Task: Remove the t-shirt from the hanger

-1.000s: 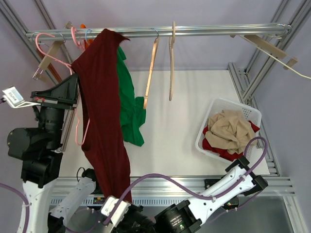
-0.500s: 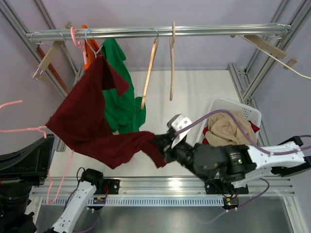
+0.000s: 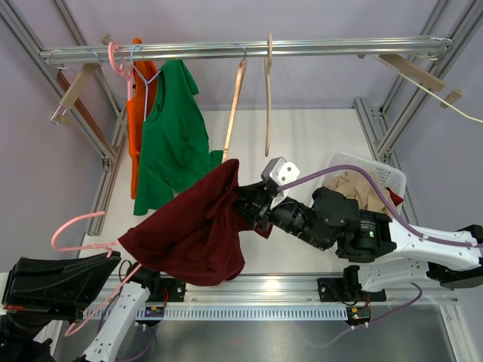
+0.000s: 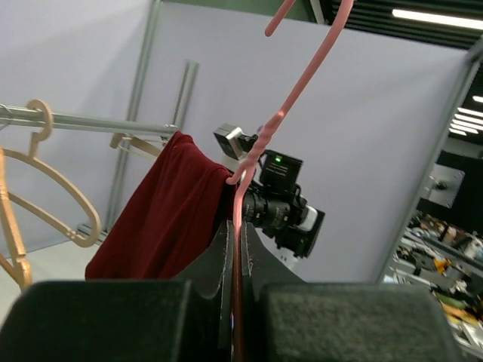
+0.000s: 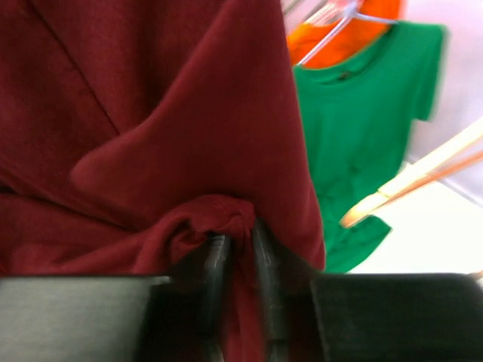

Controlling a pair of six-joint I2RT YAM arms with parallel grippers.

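Beneath rail (image 3: 302, 48), right claw (image 3: 247, 208) clamped on maroon t-shirt (image 3: 189, 237), left claw (image 4: 235, 237) gripping pink hanger (image 4: 262, 139), green shirt (image 3: 173, 128) behind

Our right arm (image 3: 339, 222) has black joints, white links & a purple cable (image 3: 302, 179). We see the left arm (image 3: 113, 324) is alike.

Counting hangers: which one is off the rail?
The pink wire hanger, clamped in the left gripper; the wooden hangers and those bearing the green shirt and orange shirt hang on the rail.
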